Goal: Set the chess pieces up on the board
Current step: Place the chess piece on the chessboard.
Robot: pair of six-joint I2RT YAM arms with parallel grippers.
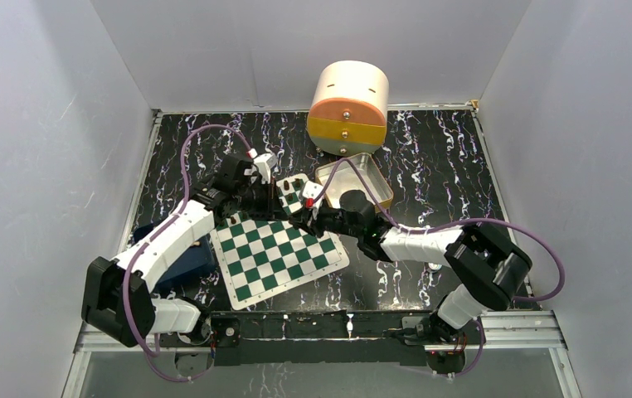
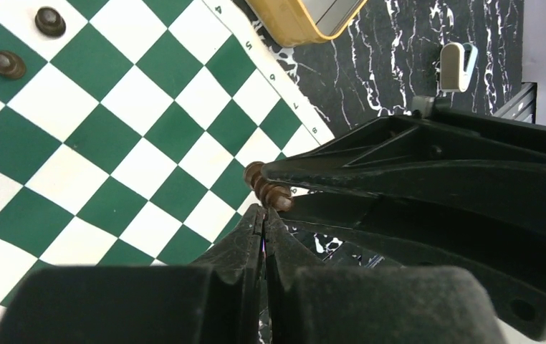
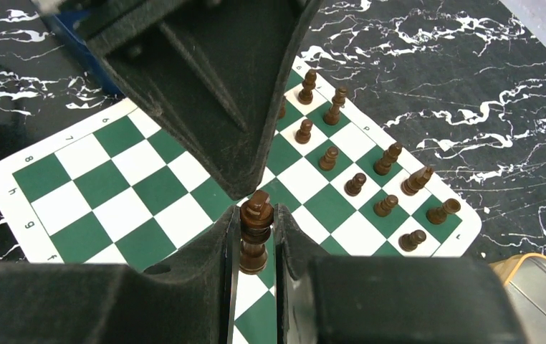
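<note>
Bright, even light falls from above in the overhead view. The pale walls bounce it, so shadows under the arms are soft. The metal floor of the tray shows mild glare. In both wrist views the near black fingers look dark and blurred, while the board and the chess piece are sharp.

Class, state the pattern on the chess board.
Board: green-and-white checks, white border; best in right wrist view.

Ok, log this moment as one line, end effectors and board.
left end effector: shut, empty; right end effector: shut on chess piece, over board; other pieces: standing on board
</note>
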